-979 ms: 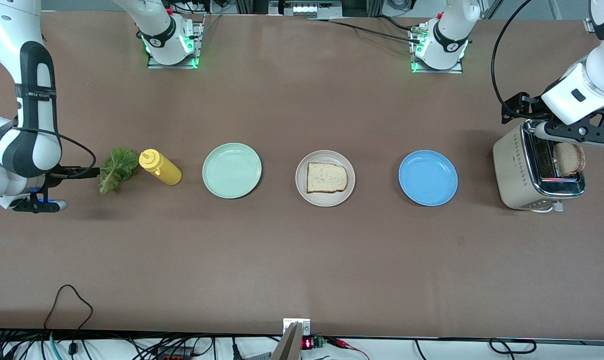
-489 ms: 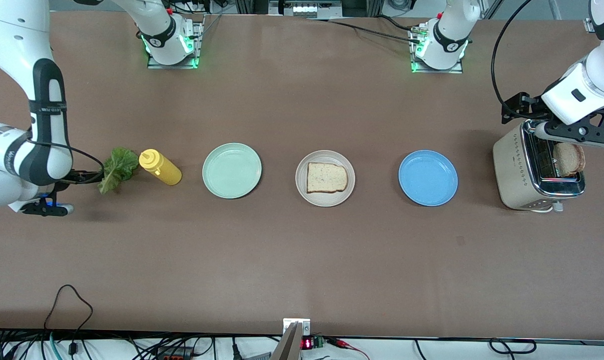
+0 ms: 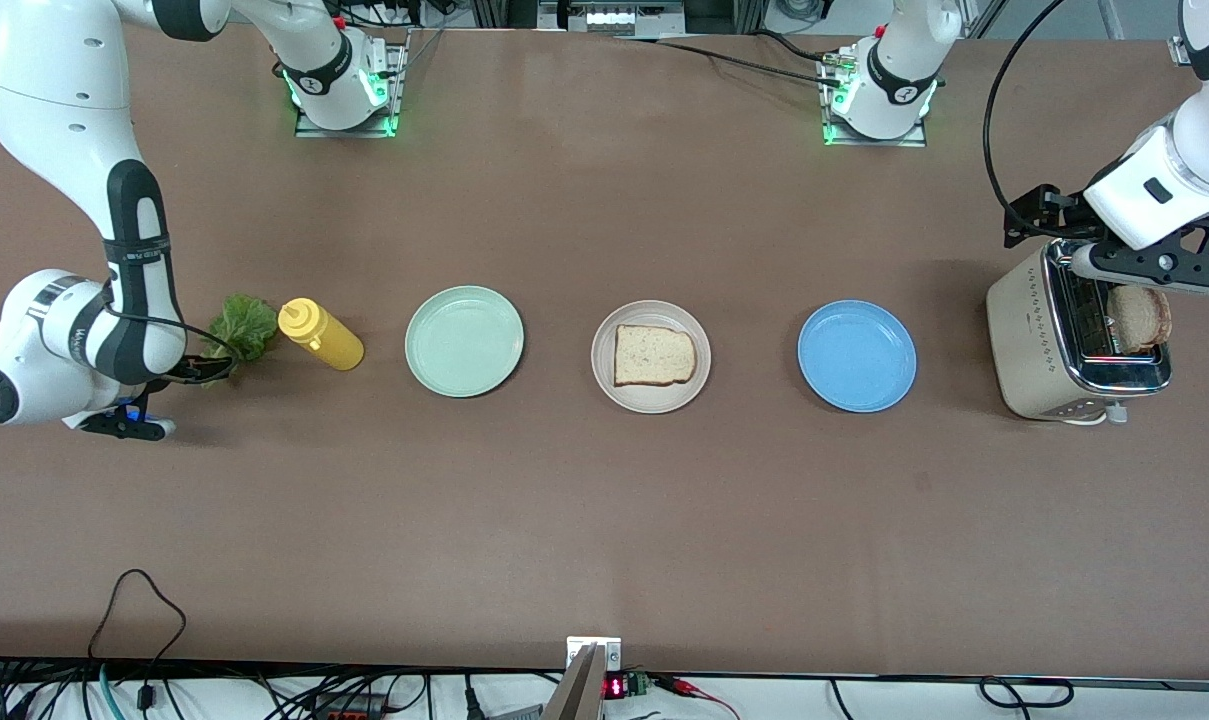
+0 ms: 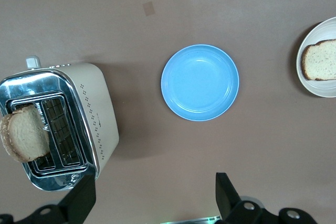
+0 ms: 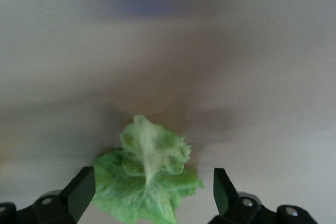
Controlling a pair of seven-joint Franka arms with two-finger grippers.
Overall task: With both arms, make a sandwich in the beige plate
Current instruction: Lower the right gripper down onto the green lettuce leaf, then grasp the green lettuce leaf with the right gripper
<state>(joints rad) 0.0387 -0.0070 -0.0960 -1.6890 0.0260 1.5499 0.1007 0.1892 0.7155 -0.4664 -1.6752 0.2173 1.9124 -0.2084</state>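
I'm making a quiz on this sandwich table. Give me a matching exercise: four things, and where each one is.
1. bread slice
2. toast slice
3. lettuce leaf
4. mustard bottle

A. in the toaster
B. between the lettuce and the mint-green plate
C. on the beige plate
D. under the open right gripper

Pairs: 1-C, 2-A, 3-D, 4-B
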